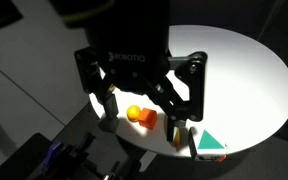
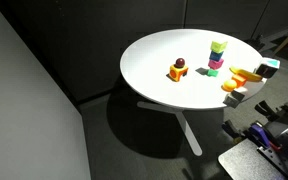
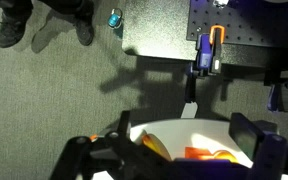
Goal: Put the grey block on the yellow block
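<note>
Carpet (image 3: 44,90) in speckled grey-green covers the floor of a dim room, with a dark wall (image 2: 44,90) close by. A round white tabletop (image 2: 154,45) stands on a single pedestal (image 2: 184,125). It looks smooth and hard, so I would expect anything nudged on it to slide.

My gripper (image 1: 147,122) hangs in front of the lit tabletop in an exterior view, its jaws spread wide with nothing between them.

Next in size is a tower (image 2: 215,58) of four blocks: a green block (image 2: 213,71) at the base, a magenta block (image 2: 215,60) above it, then a blue block, and the yellow block (image 2: 217,46) on top. Well apart from the tower, nearer the middle of the tabletop, a small dark ball sits on an orange block (image 2: 176,75). At this size I cannot be sure of its colour.

I judge it light, rigid and round. It is best pinched across two opposite sides, high enough to clear the orange block below. The landing spot is tall and narrow, so a skewed release could topple the tower.
</note>
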You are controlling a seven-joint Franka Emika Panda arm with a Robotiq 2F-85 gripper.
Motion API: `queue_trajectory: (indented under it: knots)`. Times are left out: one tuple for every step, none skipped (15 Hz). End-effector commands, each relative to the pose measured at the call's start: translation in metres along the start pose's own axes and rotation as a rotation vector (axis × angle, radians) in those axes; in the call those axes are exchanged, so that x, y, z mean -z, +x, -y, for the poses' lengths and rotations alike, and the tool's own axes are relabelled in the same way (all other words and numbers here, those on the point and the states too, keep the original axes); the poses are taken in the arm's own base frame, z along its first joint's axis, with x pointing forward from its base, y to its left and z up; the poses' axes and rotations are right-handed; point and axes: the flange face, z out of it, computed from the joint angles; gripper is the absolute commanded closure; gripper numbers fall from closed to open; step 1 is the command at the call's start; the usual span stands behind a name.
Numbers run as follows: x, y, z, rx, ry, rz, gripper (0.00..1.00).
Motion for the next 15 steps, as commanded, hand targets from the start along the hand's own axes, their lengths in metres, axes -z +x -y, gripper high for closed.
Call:
queue_trajectory:
  knots:
    - [0.001,0.000,0.000,0.000,0.000,0.001,0.00]
    - [0.001,0.000,0.000,0.000,0.000,0.001,0.00]
    - [0.001,0.000,0.000,0.000,0.000,0.001,0.00]
    - [0.001,0.000,0.000,0.000,0.000,0.001,0.00]
    - [0.001,0.000,0.000,0.000,0.000,0.001,0.00]
    - [0.001,0.000,0.000,0.000,0.000,0.001,0.00]
    - [0.001,0.001,0.001,0.005,0.000,0.003,0.00]
    - [0.002,0.003,0.003,0.005,-0.003,0.000,0.00]
    - [0.004,0.004,0.005,0.010,-0.005,-0.001,0.00]
    - [0.005,0.006,0.007,0.012,-0.010,-0.002,0.00]
    - [0.007,0.008,0.010,0.020,-0.014,-0.004,0.00]
    - [0.008,0.010,0.013,0.027,-0.020,-0.005,0.00]
    - [0.009,0.012,0.017,0.034,-0.025,-0.005,0.00]
    - [0.011,0.015,0.021,0.043,-0.030,-0.004,0.00]
    - [0.013,0.017,0.025,0.051,-0.037,-0.004,0.00]
